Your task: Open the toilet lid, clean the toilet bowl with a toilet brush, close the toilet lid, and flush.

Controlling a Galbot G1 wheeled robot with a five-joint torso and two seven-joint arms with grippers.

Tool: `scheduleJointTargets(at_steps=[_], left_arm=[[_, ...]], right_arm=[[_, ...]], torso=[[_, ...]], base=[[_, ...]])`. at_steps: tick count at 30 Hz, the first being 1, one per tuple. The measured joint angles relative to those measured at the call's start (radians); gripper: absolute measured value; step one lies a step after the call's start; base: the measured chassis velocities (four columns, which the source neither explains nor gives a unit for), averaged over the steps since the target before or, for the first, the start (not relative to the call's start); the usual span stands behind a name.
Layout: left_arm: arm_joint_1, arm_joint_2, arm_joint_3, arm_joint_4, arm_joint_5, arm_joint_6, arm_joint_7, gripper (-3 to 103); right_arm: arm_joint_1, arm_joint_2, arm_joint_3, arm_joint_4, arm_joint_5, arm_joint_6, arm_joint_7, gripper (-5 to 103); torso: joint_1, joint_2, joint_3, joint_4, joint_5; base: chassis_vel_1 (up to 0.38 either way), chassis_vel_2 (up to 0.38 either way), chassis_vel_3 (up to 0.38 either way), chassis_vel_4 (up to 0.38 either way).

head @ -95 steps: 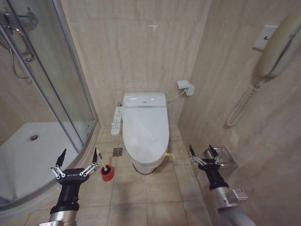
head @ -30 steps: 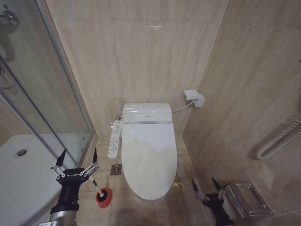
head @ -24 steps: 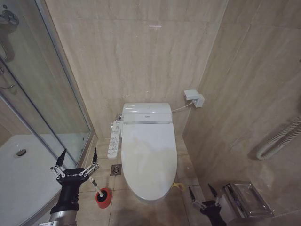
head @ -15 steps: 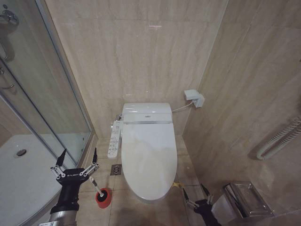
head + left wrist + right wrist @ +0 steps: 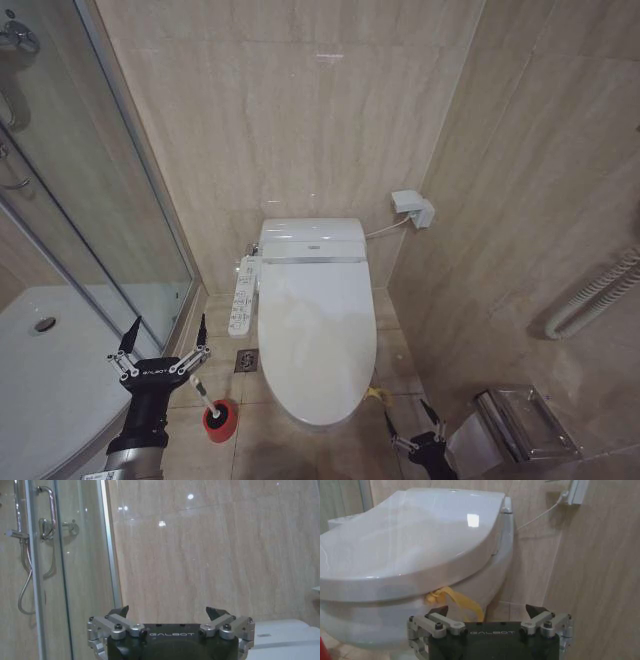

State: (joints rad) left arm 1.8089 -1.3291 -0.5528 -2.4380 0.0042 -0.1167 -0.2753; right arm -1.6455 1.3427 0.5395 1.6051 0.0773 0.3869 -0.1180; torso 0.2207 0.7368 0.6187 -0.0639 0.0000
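Head view: the toilet lid [image 5: 317, 340] lies shut at centre frame, so opening is the step in hand. Lower right, the right end effector [image 5: 414, 440], fingers spread wide, must catch a yellow loop [image 5: 451, 597] under the lid's right rim. The left end effector [image 5: 162, 351] hangs wide at lower left.

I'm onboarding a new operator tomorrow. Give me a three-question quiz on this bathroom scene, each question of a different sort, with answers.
1. True or false: the lid is raised.
2. Where does the brush stand? A) in the red holder on the floor B) on the lid C) in the left end effector
3. Fill in: the yellow strap by the right end effector hangs from under the lid's ____ edge.

Key: 1 false, it lies shut over the bowl. 2 A. 3 right.
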Motion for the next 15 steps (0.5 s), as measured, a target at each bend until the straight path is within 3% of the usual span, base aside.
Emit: scheduleJointTargets(at_steps=[15], left_arm=[[0.0,0.0,0.0,0.0,0.0,0.0,0.0,100]], right_arm=[[0.123,0.021,-0.038,-0.113,-0.024,-0.037,-0.016,100]], torso=[[0.0,0.0,0.0,0.0,0.0]], base=[[0.0,0.0,0.0,0.0]])
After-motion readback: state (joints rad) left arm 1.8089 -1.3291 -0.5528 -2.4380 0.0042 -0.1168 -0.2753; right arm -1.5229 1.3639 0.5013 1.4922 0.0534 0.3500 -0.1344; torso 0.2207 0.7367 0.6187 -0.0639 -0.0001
